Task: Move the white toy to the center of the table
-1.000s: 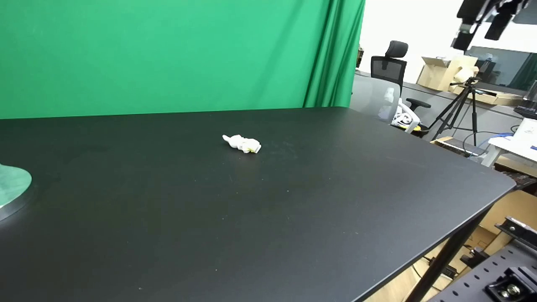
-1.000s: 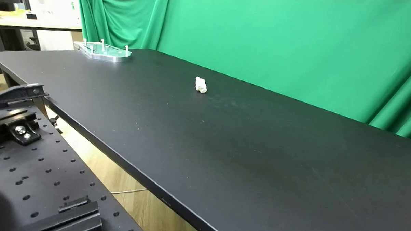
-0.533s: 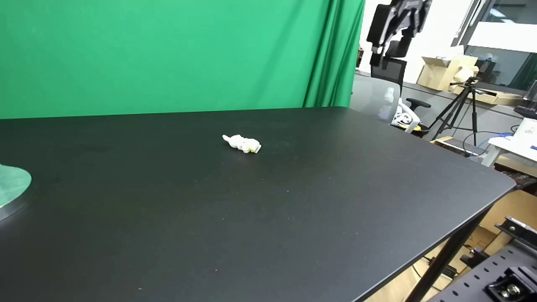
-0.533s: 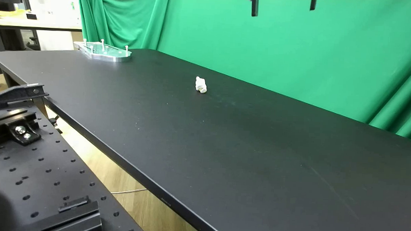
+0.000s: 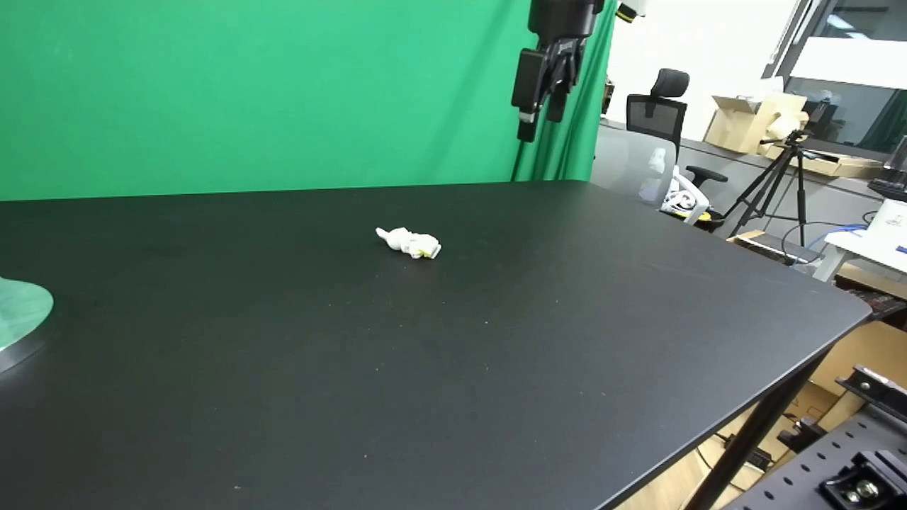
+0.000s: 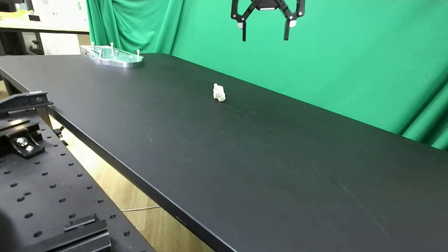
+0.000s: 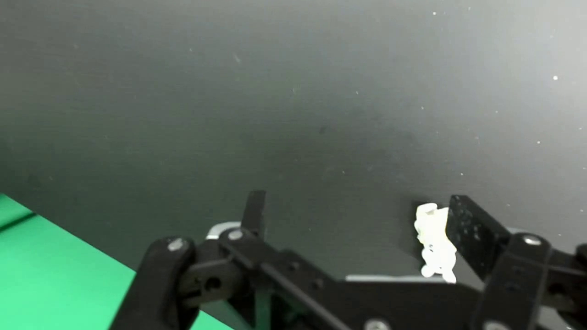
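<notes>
Wrist view: looks down past the gripper [image 7: 357, 197] onto the table [image 7: 275, 105]. Shows the fingers [image 7: 474, 236] spread wide apart, with nothing in their grip. Places the toy [image 7: 435, 243] within that gap by line of sight only, close to the finger at the right of the view. Picks out two rounded nubs at the toy's lower end and a yellowish tint higher up. Takes in a wedge of green curtain [image 7: 69, 279] at lower left, past the table's edge.

As for the gripper [image 6: 265, 39], in both exterior views hangs fingers down, well above the table and well apart from the toy. As for the toy [image 6: 219, 92], in both exterior views lies directly on the table, toward the curtain side. In an exterior view, shows the toy [image 5: 409, 242] tapering to the left, with a yellow-green patch near the right end.

In an exterior view, shows a pale green plate [image 5: 21, 312] cut off at the left. In an exterior view, shows a clear pegged plate [image 6: 118, 63] at the far end of the table. Cannot tell whether to count these as one. Beyond the table, in an exterior view, takes in a chair [image 5: 655, 117], a tripod [image 5: 792, 147] and a box [image 5: 737, 127]. Beside the table, in an exterior view, shows a perforated board [image 6: 78, 199].
</notes>
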Tool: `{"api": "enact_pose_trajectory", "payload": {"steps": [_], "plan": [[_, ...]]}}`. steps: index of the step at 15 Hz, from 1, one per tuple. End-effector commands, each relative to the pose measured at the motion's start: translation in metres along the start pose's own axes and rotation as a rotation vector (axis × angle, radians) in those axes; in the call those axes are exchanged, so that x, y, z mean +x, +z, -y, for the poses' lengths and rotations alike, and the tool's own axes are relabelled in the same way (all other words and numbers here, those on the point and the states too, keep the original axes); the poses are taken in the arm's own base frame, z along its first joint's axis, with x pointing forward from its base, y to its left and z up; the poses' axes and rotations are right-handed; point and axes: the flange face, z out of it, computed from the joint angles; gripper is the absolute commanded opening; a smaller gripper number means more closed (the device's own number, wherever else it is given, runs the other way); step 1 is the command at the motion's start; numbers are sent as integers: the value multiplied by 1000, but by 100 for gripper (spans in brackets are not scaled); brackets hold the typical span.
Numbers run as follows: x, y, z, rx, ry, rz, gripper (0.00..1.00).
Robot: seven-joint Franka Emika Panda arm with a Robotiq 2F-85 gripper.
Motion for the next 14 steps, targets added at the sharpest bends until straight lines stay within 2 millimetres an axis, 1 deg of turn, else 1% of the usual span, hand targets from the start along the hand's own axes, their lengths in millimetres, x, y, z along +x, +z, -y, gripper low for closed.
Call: {"api": "enact_pose_trajectory", "payload": {"steps": [1,5,6,9,11,14], "plan": [[6,0,3,12,-24,-28,100],[9,-2,1,19,-52,-59,100],[14,3,2,27,-71,-61,100],[30,17,15,67,-151,-99,100],[41,31,23,90,-208,-100,100],[59,50,30,103,-272,-92,100]]}}
